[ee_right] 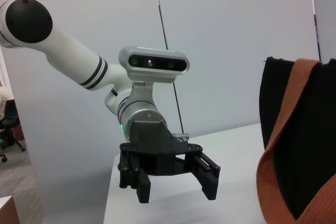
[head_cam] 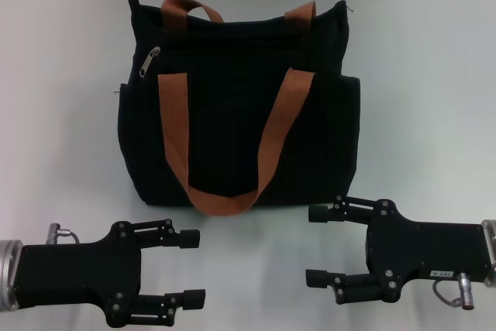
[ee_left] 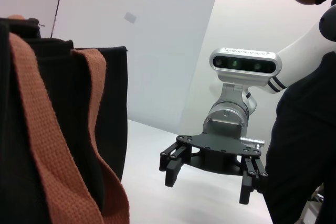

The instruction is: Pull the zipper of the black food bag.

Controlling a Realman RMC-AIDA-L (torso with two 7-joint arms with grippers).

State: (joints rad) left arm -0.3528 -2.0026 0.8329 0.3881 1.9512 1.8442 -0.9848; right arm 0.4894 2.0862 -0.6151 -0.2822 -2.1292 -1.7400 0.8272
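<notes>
The black food bag [head_cam: 232,106] stands on the white table with two rust-orange strap handles [head_cam: 175,125]. Its silver zipper pull [head_cam: 149,61] hangs at the top left of the bag in the head view. My left gripper [head_cam: 186,267] is open and empty in front of the bag's left side. My right gripper [head_cam: 318,246] is open and empty in front of the bag's right side. The left wrist view shows the bag's side [ee_left: 52,129] and the right gripper [ee_left: 212,174] beyond. The right wrist view shows the bag's edge [ee_right: 299,145] and the left gripper [ee_right: 176,187].
The white table [head_cam: 426,114] stretches around the bag, with a wall behind its far edge. A person in dark clothes [ee_left: 304,145] stands beside the table in the left wrist view.
</notes>
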